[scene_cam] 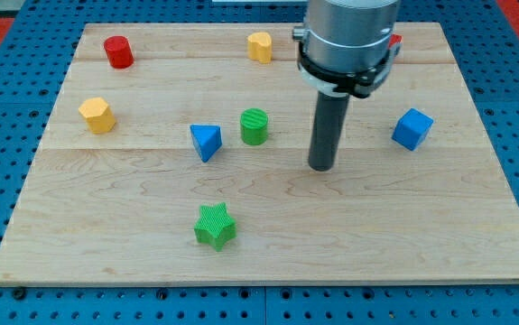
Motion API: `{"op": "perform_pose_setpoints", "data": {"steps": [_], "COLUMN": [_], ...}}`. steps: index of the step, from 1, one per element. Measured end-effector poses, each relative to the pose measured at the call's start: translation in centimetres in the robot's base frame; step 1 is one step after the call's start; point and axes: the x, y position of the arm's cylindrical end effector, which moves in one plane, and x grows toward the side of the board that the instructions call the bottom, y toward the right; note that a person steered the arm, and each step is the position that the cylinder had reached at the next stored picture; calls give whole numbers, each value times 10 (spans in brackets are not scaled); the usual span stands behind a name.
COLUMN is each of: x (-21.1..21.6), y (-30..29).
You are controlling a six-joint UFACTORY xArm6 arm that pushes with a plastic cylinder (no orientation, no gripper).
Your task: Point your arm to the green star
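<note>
While the arm has no gripper to open or close, only a rod, its tip (321, 167) rests on bare board, well apart from the green star (215, 226), which lies toward the view's bottom left. The risk is likely overshoot: a fast diagonal approach could shove the star. A path swung too high could clip the green cylinder (254, 126) or blue triangular block (205, 142).

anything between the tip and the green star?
Nothing visible. My tip sits up and to the view's right of the green star, with bare board between them. The green cylinder and blue triangle lie above that line.
</note>
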Motion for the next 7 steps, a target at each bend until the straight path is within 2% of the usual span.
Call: {"op": "perform_pose_setpoints", "data": {"steps": [1,2,4,5,7], "x": [-18,-56,-53,-16,77], "y": [-18,-5,-32,-8,-13]}}
